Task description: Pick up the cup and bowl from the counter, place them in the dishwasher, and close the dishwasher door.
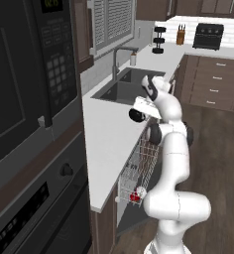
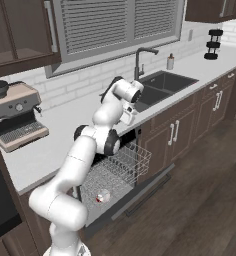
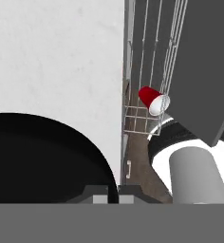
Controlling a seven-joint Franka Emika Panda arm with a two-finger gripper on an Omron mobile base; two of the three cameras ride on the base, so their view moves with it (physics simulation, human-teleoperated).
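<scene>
Gripping the bowl [image 3: 42,156] at its rim, by the look of the hand view: claw [image 3: 107,192] pressed together, tips low in frame with the black glossy curve right against them. Can't confirm actual contact from the base views.

Left base view: gripper [image 1: 137,113] sits over the counter [image 1: 106,144] near its front edge, just near of the sink [image 1: 120,89]; dark round shape at the hand, prob. the bowl [image 1: 136,115]. Whether it's lifted or resting on the top, can't tell.

Right base view: arm bent over the counter [image 2: 50,145] edge, wrist between sink [image 2: 162,82] and dishwasher [image 2: 115,175]; hand itself mostly hidden behind the wrist.

Cup [image 2: 102,196] is in the dishwasher, lying on its side in the pulled-out wire rack [image 2: 125,167], near end, white mouth showing. Same cup [image 1: 135,195] seen in left base view low in the rack [image 1: 139,168]; hand view shows cup [image 3: 153,100] tipped over, red body and white rim, inside the rack wires.

Door [image 2: 150,187] is down, open, dark panel flat out toward the floor below the rack.

Other bits: faucet [image 2: 140,60] behind sink, soap bottle [image 2: 170,61] beside it, espresso machine [image 2: 15,117] on the counter left in right base view, oven [image 1: 34,198] at left of left base view.
</scene>
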